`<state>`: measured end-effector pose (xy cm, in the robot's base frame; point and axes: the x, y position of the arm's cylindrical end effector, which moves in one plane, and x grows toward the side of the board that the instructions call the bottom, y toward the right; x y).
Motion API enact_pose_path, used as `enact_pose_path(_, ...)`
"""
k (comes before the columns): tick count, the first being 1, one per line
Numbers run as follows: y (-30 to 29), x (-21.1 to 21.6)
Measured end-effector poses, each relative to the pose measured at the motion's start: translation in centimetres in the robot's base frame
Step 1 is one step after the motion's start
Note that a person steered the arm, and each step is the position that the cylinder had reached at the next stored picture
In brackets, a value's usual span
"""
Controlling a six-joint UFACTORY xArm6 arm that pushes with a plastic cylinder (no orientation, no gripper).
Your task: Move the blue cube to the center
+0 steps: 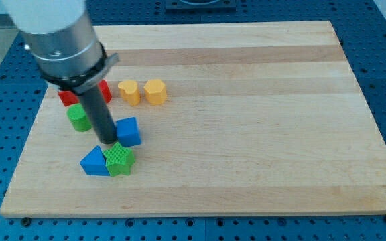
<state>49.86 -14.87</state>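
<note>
Sitting left of the board's middle, the blue cube (129, 131) has my tip (107, 142) touching its left side, the rod leaning down from the view's upper left. I have no jaws, so nothing is held. Just below lie a green star (119, 161) and blue triangle (95, 163); a green cylinder (79, 118), two partly hidden red blocks (66, 98) and two yellow blocks (143, 92) sit above.

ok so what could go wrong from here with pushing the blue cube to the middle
My tip sits at the blue cube's left edge, just above the green star block. Risks:
1. The contact looks off-centre, so the cube may spin or slip off sideways rather than travel straight toward the view's right.
2. The green star block and the blue triangular block touching it lie right below my tip; a slightly low push could drag them along.
</note>
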Motion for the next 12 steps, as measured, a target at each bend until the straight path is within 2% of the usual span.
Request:
enact_pose_path(3,10.8,0.0)
enact_pose_path(5,13.0,3.5)
enact_pose_path(6,15.1,3.6)
enact_pose_path(12,14.0,1.8)
